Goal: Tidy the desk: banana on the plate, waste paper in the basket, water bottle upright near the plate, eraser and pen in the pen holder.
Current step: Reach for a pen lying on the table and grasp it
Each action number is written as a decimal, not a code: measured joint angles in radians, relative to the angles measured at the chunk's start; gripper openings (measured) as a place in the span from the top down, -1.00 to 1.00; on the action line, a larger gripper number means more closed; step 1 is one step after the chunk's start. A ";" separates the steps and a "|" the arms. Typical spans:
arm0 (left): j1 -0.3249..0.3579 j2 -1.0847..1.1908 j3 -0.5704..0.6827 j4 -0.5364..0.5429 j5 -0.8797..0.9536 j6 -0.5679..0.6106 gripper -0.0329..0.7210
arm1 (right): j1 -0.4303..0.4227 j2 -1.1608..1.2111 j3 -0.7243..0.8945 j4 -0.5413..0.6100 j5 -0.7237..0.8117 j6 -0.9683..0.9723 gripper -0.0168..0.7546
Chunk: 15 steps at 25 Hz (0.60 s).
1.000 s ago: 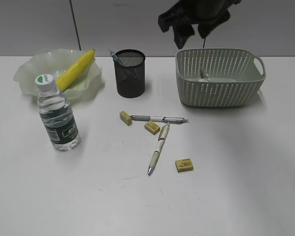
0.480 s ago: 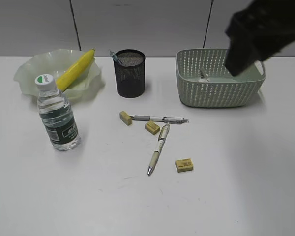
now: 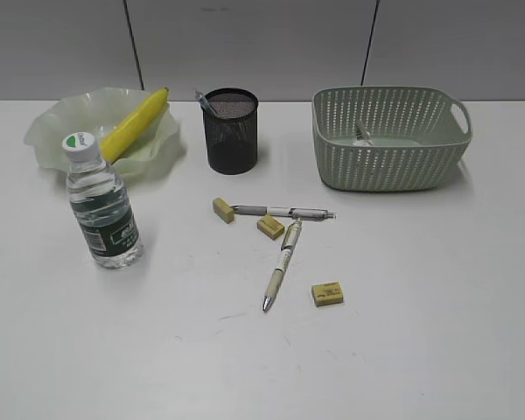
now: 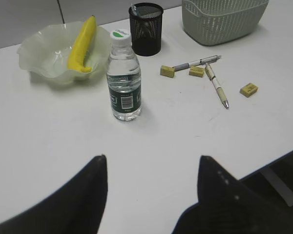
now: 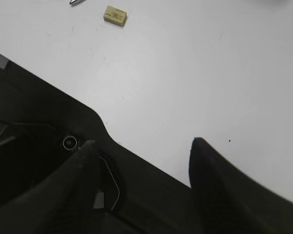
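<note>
Stationery is judged the remaining step: two white pens [image 3: 285,236] and three yellow erasers [image 3: 270,227] lie near the far black mesh pen holder [image 3: 232,129], awaiting pickup by the empty, wide-spread left gripper [image 4: 151,168] or right gripper [image 5: 141,146].

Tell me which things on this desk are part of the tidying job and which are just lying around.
Part of the job: banana, plate, water bottle, basket, waste paper in it, pen holder, two pens, three erasers.

Just lying about: nothing visible; every item on the desk belongs to the job.
</note>
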 joint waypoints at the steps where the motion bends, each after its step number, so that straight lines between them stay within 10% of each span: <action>1: 0.000 0.000 0.000 0.000 0.000 0.000 -0.25 | 0.000 -0.073 0.026 0.000 -0.001 -0.001 -0.25; 15: 0.001 0.037 0.000 0.007 -0.004 0.000 -0.25 | 0.005 -0.652 0.293 0.009 -0.129 -0.026 -0.25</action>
